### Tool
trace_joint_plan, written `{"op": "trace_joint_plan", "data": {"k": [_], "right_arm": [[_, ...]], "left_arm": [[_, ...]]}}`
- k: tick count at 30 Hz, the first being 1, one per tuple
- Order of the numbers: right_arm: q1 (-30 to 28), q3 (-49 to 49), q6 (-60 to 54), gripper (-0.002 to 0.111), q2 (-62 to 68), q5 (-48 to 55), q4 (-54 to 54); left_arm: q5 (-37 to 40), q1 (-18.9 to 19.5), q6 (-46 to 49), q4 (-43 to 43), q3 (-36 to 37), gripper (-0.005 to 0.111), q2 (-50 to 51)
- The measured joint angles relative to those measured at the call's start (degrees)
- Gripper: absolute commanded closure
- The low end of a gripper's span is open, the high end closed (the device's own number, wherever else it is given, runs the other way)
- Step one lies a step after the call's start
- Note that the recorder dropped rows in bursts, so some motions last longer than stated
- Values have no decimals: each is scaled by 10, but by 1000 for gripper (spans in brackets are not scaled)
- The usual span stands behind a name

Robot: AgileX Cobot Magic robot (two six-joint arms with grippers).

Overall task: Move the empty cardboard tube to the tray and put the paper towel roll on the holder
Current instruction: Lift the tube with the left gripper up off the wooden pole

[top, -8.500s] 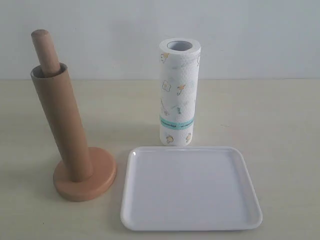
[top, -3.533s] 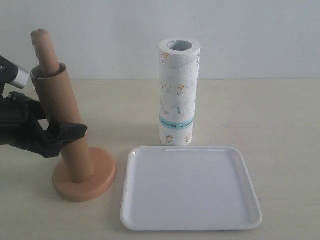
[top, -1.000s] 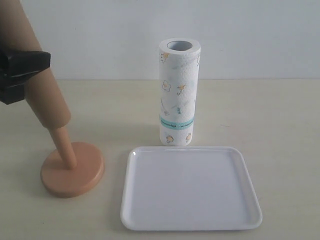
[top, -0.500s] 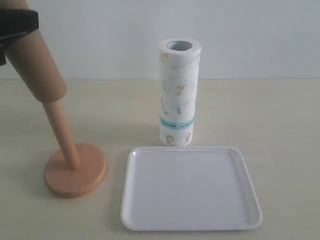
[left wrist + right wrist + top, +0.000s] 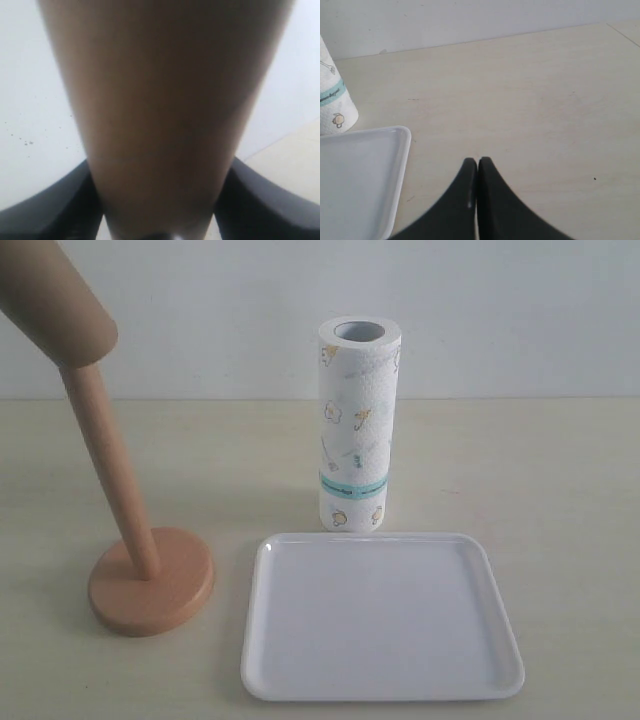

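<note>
My left gripper (image 5: 157, 207) is clasped on the empty cardboard tube (image 5: 58, 302). The tube is high at the left and tilted, its lower end around the top of the holder (image 5: 150, 588) post. The paper towel roll (image 5: 358, 430) stands upright on the table (image 5: 560, 490), just behind the tray (image 5: 380, 620). My right gripper (image 5: 478, 170) is pressed closed with nothing in it, over the table beside the tray.
</note>
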Motion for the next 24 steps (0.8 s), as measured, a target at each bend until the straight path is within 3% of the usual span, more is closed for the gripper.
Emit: {"op": "trace_joint_plan", "data": {"k": [7, 15, 24], "right_arm": [[0, 0, 0, 108, 0, 0, 0], [0, 0, 0, 108, 0, 0, 0], [0, 0, 0, 108, 0, 0, 0]], "left_arm": [[1, 0, -88, 77, -34, 103, -12], [51, 0, -316, 328, -123, 103, 16], [134, 0, -355, 381, -221, 103, 35]]}}
